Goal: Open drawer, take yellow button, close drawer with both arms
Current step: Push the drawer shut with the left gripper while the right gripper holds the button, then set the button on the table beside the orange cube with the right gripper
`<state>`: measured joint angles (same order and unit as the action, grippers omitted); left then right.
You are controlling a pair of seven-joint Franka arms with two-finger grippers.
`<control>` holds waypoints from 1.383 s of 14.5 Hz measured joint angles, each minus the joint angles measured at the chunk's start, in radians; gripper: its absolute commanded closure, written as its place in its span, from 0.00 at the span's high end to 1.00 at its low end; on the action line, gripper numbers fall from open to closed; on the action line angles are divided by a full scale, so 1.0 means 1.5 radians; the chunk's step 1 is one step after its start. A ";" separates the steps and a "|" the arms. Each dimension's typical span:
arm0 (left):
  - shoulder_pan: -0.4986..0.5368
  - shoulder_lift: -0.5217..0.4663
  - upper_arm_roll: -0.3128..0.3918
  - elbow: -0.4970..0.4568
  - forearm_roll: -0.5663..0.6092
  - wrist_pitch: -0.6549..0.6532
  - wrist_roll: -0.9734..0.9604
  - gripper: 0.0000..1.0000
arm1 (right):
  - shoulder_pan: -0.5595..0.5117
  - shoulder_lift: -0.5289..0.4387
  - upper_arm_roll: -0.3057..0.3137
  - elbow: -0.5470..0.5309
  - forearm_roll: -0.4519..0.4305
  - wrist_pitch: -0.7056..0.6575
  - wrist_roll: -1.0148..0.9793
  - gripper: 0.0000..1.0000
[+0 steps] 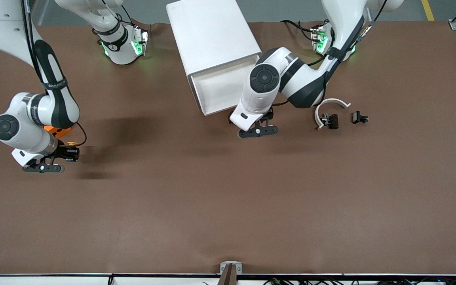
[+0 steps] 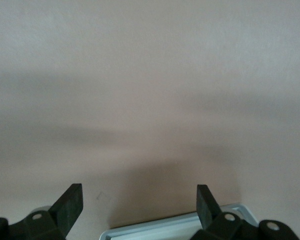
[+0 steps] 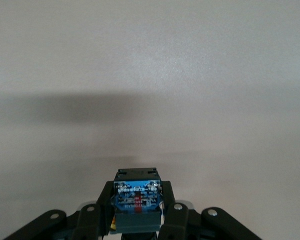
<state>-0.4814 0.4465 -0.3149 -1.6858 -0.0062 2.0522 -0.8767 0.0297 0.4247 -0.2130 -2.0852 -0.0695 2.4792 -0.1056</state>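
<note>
The white cabinet (image 1: 212,35) stands at the robots' edge of the table, and its drawer (image 1: 218,89) is pulled out as a shallow white tray. My left gripper (image 1: 257,128) is open and empty, well above the table just past the drawer's front corner. The drawer's pale rim (image 2: 180,227) shows between the left gripper's (image 2: 140,205) fingers. My right gripper (image 1: 69,153) is toward the right arm's end, low over the table, shut on the button (image 3: 137,200). Its dark body carries a blue label, and a yellow cap (image 1: 71,143) shows beside the fingers.
An orange bracket is fixed to the right arm's wrist. A white curved band with a black clip (image 1: 329,116) and a second black clip (image 1: 359,117) lie toward the left arm's end. The brown table (image 1: 228,198) stretches toward the front camera.
</note>
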 measured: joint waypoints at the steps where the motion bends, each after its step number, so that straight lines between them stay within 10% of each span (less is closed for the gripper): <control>1: 0.000 0.000 -0.012 -0.003 0.000 0.000 -0.008 1.00 | -0.004 0.014 0.000 0.002 0.000 0.010 -0.001 0.33; 15: 0.000 -0.007 -0.136 -0.057 -0.094 0.001 -0.076 1.00 | -0.015 0.048 0.007 0.009 0.009 0.016 -0.003 0.42; 17: -0.008 -0.007 -0.140 -0.062 -0.095 0.005 -0.088 1.00 | -0.015 0.052 0.008 0.011 0.014 0.016 -0.003 0.95; 20: -0.012 -0.007 -0.141 -0.063 -0.096 0.008 -0.098 1.00 | -0.015 0.054 0.010 0.015 0.017 0.016 -0.003 1.00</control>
<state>-0.5001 0.4357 -0.5257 -1.7804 -0.1500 2.0645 -1.0231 0.0074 0.5051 -0.1986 -2.0622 -0.0446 2.5030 -0.1098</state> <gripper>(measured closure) 0.000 0.423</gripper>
